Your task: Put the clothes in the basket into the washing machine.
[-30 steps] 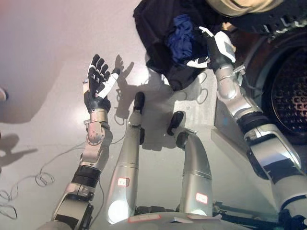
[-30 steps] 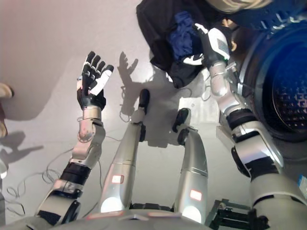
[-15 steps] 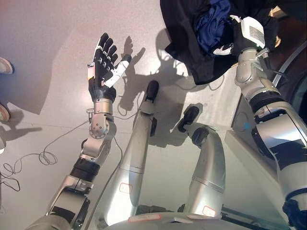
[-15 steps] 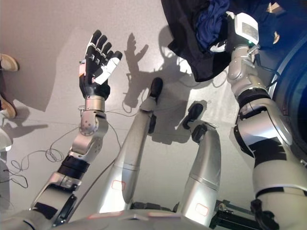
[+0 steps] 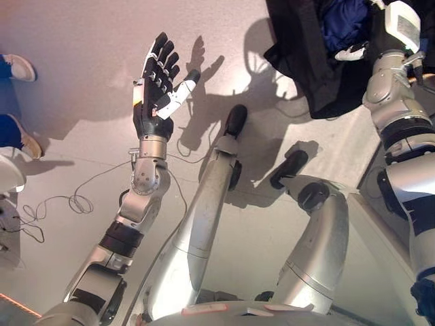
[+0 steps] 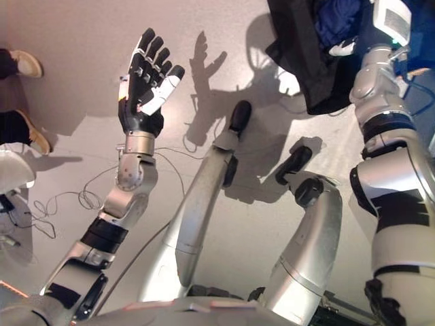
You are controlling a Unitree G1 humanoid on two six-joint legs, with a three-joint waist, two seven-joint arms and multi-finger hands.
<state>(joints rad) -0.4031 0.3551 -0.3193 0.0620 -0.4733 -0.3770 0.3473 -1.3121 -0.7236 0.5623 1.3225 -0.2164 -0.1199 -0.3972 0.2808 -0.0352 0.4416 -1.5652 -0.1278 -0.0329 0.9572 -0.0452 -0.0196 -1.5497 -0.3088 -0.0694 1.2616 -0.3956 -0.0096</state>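
While my right hand (image 5: pixel 380 37) touches the limp, light black garment (image 5: pixel 306 54) and blue cloth (image 5: pixel 343 17) at a bunched fold, my left hand (image 5: pixel 158 88) hangs open, empty.

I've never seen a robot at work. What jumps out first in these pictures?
Probably the left hand, raised over the grey floor with fingers spread and holding nothing. Next, at the upper right, the right hand reaches, open, for a bundle of dark clothes, black cloth with a blue piece inside. A person's shoes show at the left edge.
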